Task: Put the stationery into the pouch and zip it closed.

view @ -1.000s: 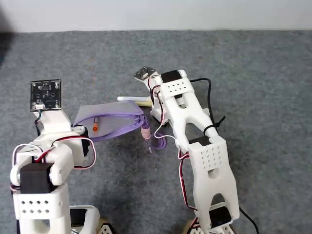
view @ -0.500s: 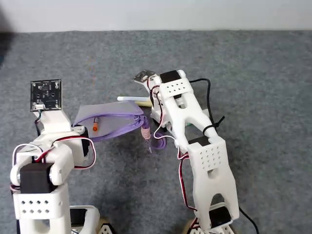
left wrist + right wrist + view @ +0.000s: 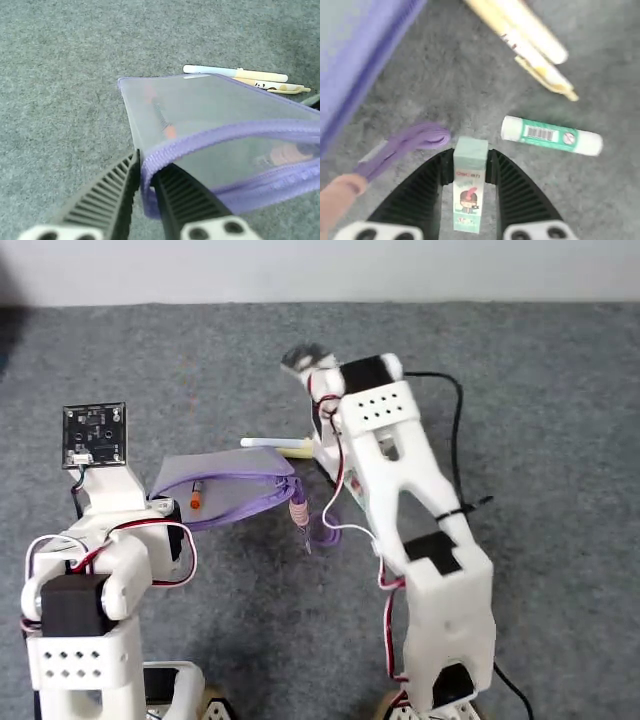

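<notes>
One purple pouch (image 3: 210,125) sat on the tabletop (image 3: 550,390), its zipper edge pinched by the left hand (image 3: 145,170). The right hand (image 3: 470,159), gripping a small green box (image 3: 468,192) near a glue stick (image 3: 551,136), had risen higher than a second before.

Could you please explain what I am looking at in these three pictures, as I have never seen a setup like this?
These are two small robot arms working on a grey mat. One picture looks down from above. The other two come from a camera on each arm's wrist, so you see that arm's own black fingers up close. The left gripper pinches the rim of a purple pouch, which has an orange-tipped pen inside. The right gripper holds a small box. A glue stick and yellow pens lie on the mat.
</notes>
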